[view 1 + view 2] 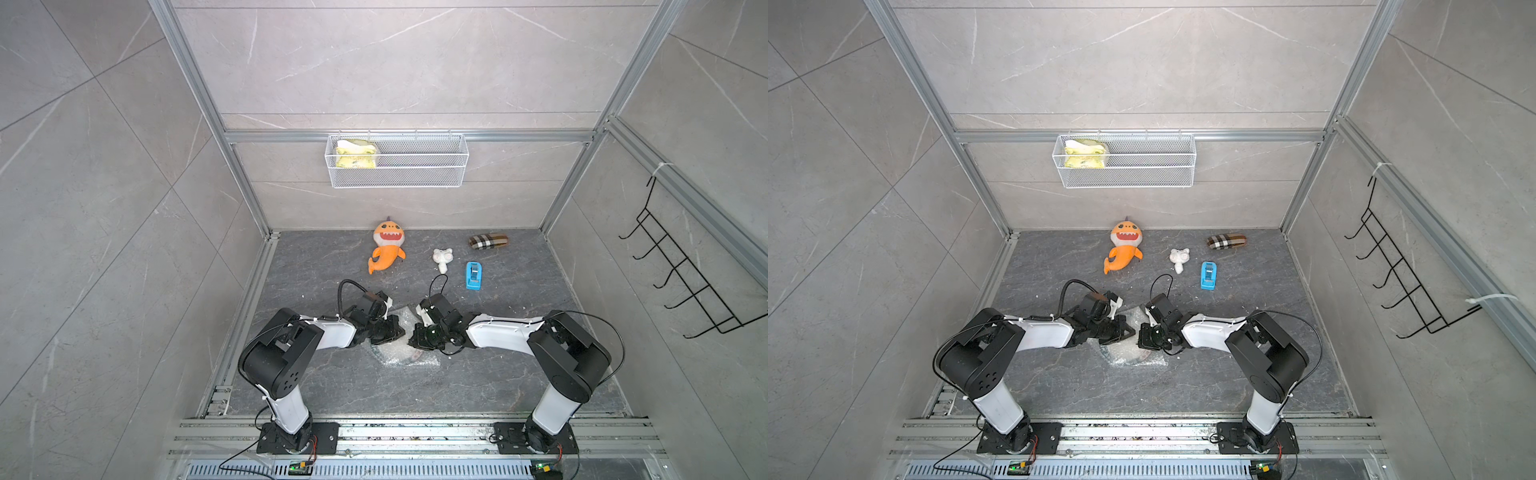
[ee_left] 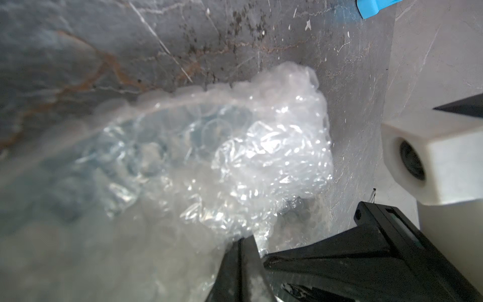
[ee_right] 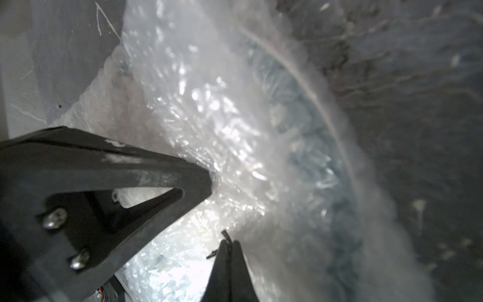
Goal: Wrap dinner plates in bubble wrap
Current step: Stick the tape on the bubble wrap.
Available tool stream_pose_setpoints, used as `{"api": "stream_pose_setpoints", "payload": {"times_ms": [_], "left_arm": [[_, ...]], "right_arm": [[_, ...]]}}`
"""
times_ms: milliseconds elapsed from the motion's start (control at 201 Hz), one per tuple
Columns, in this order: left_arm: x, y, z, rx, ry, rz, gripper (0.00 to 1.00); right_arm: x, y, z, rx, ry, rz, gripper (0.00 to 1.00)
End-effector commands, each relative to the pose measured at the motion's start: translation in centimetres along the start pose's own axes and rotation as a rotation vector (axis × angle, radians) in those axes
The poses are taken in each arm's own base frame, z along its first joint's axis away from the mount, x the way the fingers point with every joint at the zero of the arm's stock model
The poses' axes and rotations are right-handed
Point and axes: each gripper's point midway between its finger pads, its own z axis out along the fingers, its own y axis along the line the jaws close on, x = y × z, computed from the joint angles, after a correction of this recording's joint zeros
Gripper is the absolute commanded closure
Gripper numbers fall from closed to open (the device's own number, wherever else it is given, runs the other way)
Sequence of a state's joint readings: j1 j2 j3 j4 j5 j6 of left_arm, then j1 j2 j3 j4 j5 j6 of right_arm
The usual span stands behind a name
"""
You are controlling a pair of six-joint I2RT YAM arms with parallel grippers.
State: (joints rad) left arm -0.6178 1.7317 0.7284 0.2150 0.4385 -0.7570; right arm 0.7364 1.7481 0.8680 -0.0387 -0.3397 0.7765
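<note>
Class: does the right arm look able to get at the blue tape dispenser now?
Probably yes: the blue tape dispenser lies just beyond the right gripper, only bare tabletop between; jaws shut.

A dark grey, marble-veined table point(image 1: 332, 386) is carrying everything, with white crumbs lying scattered over it. Near its back edge an orange plush shark toy point(image 1: 386, 247) is lying face up. A small white animal figurine point(image 1: 442, 259) is lying to the shark's right, a brown plaid fabric pouch point(image 1: 488, 241) is resting further back, and a blue plastic tape dispenser point(image 1: 473, 275) is sitting near the figurine. Toward the front middle, a clear crinkled sheet of bubble wrap point(image 1: 405, 357) is lying bunched up, the curved rim of a round dinner plate point(image 2: 170, 104) showing through it.
</note>
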Motion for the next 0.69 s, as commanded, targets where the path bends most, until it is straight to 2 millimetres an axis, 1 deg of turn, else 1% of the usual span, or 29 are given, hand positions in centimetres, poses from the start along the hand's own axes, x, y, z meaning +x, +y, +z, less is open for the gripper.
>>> {"api": "stream_pose_setpoints", "payload": {"times_ms": [0, 139, 219, 324, 433, 493, 558, 642, 687], "left_arm": [[6.0, 6.5, 0.0, -0.228, 0.166, -0.118, 1.00], [6.3, 6.7, -0.2, -0.234, 0.166, -0.122, 1.00], [6.3, 6.7, -0.2, -0.233, 0.167, -0.125, 1.00], [6.2, 6.8, -0.5, -0.229, 0.161, -0.139, 1.00], [5.6, 6.6, -0.8, -0.210, 0.148, -0.154, 1.00], [5.3, 6.5, -0.9, -0.205, 0.146, -0.158, 1.00], [4.9, 6.5, -1.3, -0.202, 0.139, -0.167, 1.00], [3.9, 6.2, -2.0, -0.185, 0.108, -0.182, 1.00], [3.1, 5.5, -2.5, -0.158, 0.083, -0.186, 1.00]], "right_arm": [[2.2, -3.0, 0.8, 0.077, 0.041, 0.059, 1.00], [4.3, -6.2, 0.8, 0.170, 0.065, 0.108, 1.00], [6.1, -8.4, 0.8, 0.245, 0.092, 0.132, 1.00], [7.9, -11.3, -0.1, 0.356, 0.100, 0.164, 1.00], [9.3, -13.3, -0.8, 0.423, 0.108, 0.188, 1.00], [9.6, -13.8, -0.9, 0.436, 0.108, 0.193, 1.00], [9.7, -13.8, -0.9, 0.433, 0.107, 0.197, 1.00], [9.3, -13.1, -1.0, 0.410, 0.098, 0.189, 1.00], [9.0, -12.7, -1.1, 0.398, 0.092, 0.183, 1.00]]}}
